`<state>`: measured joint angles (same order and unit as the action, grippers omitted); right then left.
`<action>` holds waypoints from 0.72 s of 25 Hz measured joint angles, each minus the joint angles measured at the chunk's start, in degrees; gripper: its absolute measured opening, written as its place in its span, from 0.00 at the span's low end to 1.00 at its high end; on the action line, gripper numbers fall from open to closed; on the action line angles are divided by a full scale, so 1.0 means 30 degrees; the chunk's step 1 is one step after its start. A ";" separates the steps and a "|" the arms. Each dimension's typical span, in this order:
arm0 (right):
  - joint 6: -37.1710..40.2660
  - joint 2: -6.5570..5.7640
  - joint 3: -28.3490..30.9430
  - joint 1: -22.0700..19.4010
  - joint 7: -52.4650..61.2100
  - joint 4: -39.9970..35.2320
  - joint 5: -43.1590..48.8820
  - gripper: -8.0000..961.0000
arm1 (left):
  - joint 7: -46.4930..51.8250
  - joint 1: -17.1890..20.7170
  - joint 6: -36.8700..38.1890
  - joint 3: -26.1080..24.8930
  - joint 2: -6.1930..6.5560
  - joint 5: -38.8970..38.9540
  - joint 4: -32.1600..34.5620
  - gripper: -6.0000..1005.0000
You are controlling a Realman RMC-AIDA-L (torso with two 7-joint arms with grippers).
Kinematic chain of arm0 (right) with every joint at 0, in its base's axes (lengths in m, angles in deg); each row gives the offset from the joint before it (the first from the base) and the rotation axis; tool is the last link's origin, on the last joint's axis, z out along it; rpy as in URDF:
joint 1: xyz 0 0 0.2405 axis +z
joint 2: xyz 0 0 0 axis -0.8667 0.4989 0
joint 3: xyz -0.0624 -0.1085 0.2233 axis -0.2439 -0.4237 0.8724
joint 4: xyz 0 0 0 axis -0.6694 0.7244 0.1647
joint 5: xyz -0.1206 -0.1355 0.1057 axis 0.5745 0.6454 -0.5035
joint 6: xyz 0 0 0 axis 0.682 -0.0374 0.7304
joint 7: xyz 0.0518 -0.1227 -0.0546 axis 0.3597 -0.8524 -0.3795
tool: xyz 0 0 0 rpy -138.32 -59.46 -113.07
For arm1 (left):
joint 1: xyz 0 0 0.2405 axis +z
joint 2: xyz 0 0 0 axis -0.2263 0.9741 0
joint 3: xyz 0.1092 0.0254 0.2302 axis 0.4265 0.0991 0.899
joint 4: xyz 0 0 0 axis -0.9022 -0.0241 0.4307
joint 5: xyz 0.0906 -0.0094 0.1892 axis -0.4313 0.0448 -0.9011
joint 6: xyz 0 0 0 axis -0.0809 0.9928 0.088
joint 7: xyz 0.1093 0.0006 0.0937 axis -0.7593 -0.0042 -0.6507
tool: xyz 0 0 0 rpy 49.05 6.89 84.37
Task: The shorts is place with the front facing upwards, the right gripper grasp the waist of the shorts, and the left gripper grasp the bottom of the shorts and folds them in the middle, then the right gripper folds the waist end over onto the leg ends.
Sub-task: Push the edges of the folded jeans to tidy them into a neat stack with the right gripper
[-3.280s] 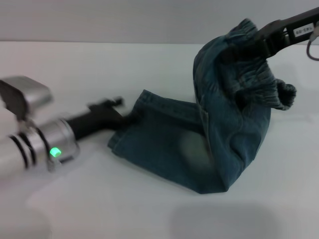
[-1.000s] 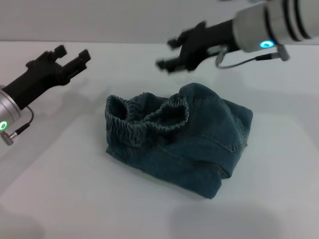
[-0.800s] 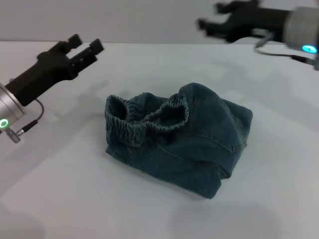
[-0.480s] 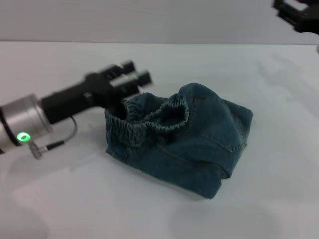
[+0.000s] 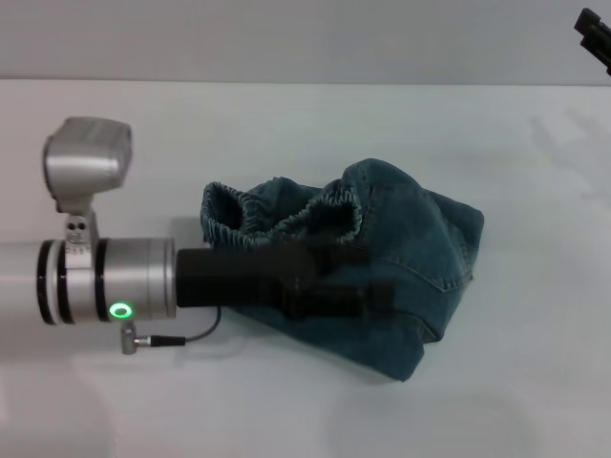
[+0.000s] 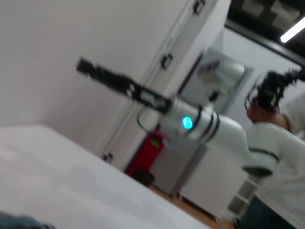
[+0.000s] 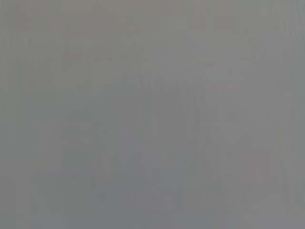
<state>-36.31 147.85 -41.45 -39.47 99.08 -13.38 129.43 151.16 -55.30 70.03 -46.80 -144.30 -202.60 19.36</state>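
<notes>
1. Silver-wristed, my left gripper (image 5: 368, 286) hovers across the near side of the folded shorts (image 5: 420, 239); whether its fingers are spread, I cannot tell.
2. Denim bundle sits mid-table (image 5: 286, 134), elastic waist (image 5: 277, 224) bunched on its left, on top.
3. My right gripper (image 5: 597, 38) hangs far right, fingers unreadable.
4. Risk: the left arm, if lowered, could snag the cloth and undo the fold.
</notes>
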 joint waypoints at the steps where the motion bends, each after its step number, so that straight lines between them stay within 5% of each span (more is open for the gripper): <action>1: 0.0075 -0.0001 0.0005 0.0005 -0.0005 0.0035 -0.0012 0.61 | 0.0000 0.0000 0.0000 0.0000 0.0000 0.0000 0.0000 0.79; 8: 0.0638 0.0013 0.0023 -0.0013 -0.0030 0.0592 -0.0049 0.62 | 0.0633 -0.0217 -0.1979 0.1166 -0.0093 0.0071 -0.0694 0.79; 18: 0.1488 -0.0005 0.0046 -0.0223 -0.0052 0.1138 -0.0057 0.61 | 0.0399 -0.0815 -0.5661 0.1133 -0.0214 0.0074 -0.2061 0.64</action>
<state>-31.84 147.84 -41.31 -40.14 98.92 -9.97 129.26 152.36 -57.74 53.04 -43.41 -144.94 -202.38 13.18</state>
